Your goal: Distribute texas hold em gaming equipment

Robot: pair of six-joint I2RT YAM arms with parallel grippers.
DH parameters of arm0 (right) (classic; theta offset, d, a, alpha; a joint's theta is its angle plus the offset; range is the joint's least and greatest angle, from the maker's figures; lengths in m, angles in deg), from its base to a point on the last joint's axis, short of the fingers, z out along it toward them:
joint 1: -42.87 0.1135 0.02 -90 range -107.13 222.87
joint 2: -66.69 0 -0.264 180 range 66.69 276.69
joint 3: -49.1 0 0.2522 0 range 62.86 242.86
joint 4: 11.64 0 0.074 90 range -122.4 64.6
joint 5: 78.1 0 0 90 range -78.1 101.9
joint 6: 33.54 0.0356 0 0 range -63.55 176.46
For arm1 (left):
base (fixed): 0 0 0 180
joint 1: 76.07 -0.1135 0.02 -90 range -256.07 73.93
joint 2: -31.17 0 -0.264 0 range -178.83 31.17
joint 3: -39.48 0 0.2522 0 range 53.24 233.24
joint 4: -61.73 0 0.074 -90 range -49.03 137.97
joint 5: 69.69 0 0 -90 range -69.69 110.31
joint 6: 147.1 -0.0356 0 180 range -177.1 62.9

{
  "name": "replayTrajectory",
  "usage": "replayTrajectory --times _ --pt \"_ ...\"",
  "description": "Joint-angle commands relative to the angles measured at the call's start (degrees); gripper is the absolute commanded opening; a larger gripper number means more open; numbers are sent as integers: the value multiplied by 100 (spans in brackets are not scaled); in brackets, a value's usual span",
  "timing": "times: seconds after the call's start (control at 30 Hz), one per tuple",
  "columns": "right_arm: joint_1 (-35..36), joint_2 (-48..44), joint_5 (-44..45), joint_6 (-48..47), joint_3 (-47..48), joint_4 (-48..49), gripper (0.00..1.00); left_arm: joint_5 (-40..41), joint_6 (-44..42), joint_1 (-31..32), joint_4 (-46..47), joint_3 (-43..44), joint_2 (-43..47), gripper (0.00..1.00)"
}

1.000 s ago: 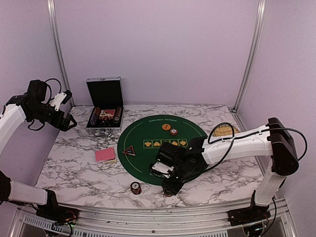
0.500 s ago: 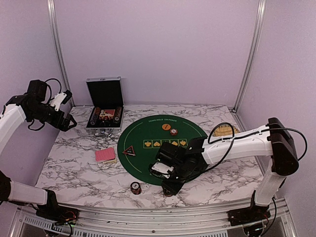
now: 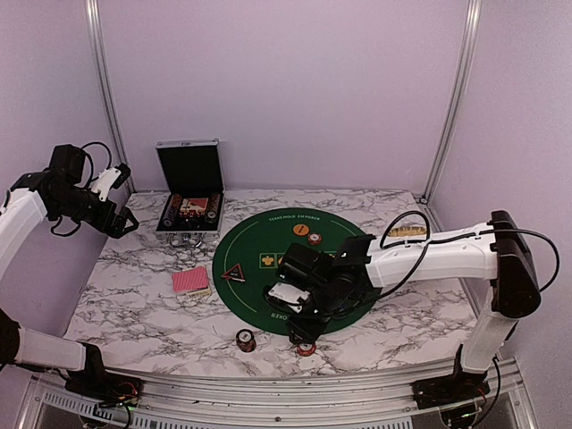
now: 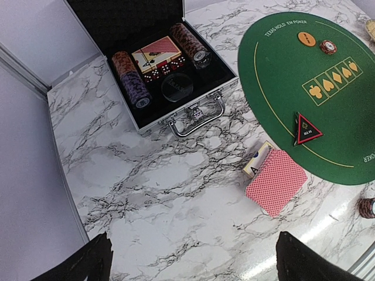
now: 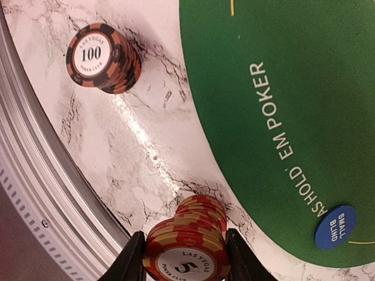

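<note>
The right gripper [image 5: 184,235] is closed on a red chip stack [image 5: 188,260] whose top face is marked "LAS VEGAS 5 POKER CLUB". The stack's foot is seen at the edge of the green mat [image 5: 304,88], which is printed "HOLD' EM POKER". A blue disc [image 5: 335,227] lettered "SMALL BLIND" lies on the mat. An orange-brown chip stack [image 5: 99,58] marked "100" stands apart on the marble table [image 5: 146,146]. The left gripper [image 4: 193,246] is held wide open, with nothing gripped.
</note>
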Motion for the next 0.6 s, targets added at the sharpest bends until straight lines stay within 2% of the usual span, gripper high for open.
replayTrajectory --times 0.0,0.23,0.57 --pt "-59 13 202 -102 512 -172 0 27 -33 -8 -69 -42 33 99" --pt "-369 803 243 -304 1576 43 0 6 -15 -4 -65 -48 3 99" --pt "-755 2710 130 -513 3481 279 0 2 -37 -4 -79 -8 44 99"
